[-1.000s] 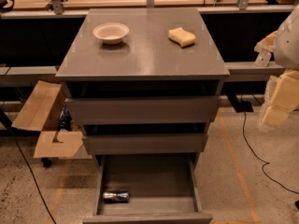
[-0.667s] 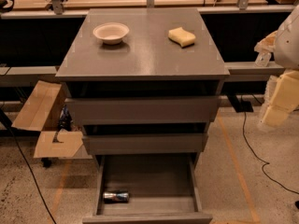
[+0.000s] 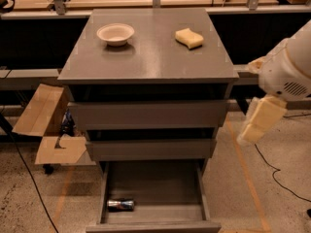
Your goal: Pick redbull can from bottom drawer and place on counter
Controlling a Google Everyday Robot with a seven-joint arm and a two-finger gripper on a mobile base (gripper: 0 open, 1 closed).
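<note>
The redbull can (image 3: 120, 205) lies on its side at the front left of the open bottom drawer (image 3: 155, 193), silver and blue on the grey floor. The counter (image 3: 150, 52) is the flat grey top of the cabinet above. My gripper (image 3: 257, 123) hangs as a cream-coloured part below the white arm (image 3: 286, 67), to the right of the cabinet at the height of the upper drawers. It is well above and to the right of the can and holds nothing that I can see.
A white bowl (image 3: 115, 34) and a yellow sponge (image 3: 189, 38) sit on the counter. The two upper drawers (image 3: 148, 115) stand partly pulled out. An open cardboard box (image 3: 48, 130) lies left of the cabinet. Cables run over the floor at the right. Wooden benches stand behind.
My arm and gripper have moved left and down, closer to the cabinet's right side. The can, drawer, bowl and sponge have not moved.
</note>
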